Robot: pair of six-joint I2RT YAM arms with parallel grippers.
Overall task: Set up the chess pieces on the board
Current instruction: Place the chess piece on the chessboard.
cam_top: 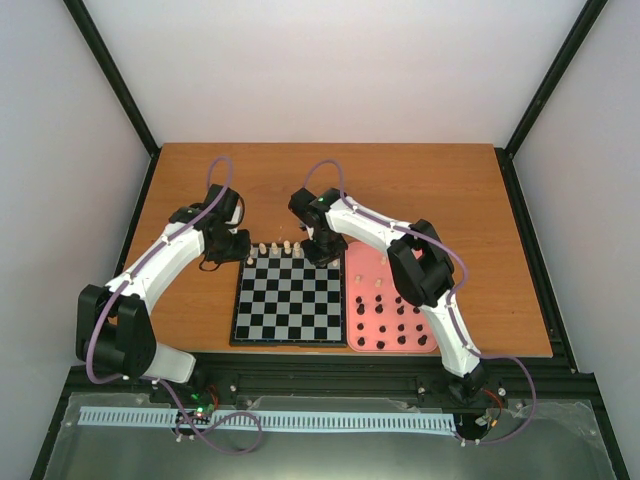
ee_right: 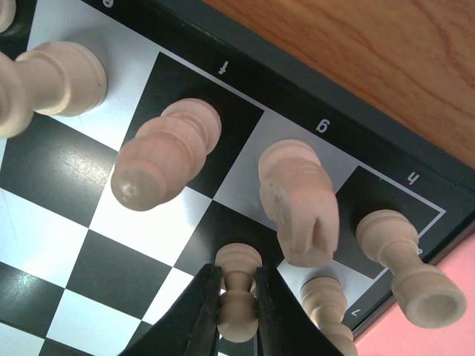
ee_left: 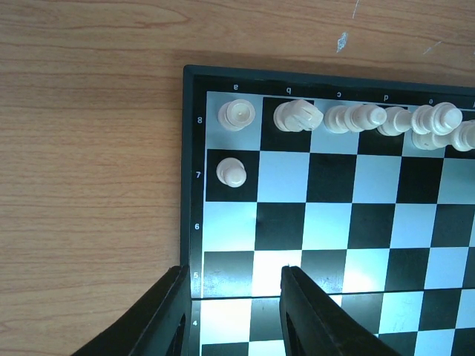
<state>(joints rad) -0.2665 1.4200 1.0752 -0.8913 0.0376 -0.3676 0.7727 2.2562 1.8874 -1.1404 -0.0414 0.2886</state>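
The board (cam_top: pixel 288 300) lies flat between my arms, with cream chess pieces (cam_top: pixel 283 246) lined along its far row. In the right wrist view my right gripper (ee_right: pixel 237 271) is shut on a cream pawn (ee_right: pixel 238 258) that stands on a black square in front of the knight (ee_right: pixel 297 204). A bishop (ee_right: pixel 167 152), a rook (ee_right: pixel 408 271) and a second pawn (ee_right: pixel 326 304) stand around it. My left gripper (ee_left: pixel 233 271) hovers open over the board's left edge with nothing between its fingers. A rook (ee_left: pixel 237 114) and a pawn (ee_left: pixel 231 172) stand in the corner ahead of it.
A pink tray (cam_top: pixel 362 300) holding several black pieces (cam_top: pixel 400 325) lies against the board's right side. Bare wooden table (cam_top: pixel 420 190) stretches behind the board, and black frame posts stand at the corners.
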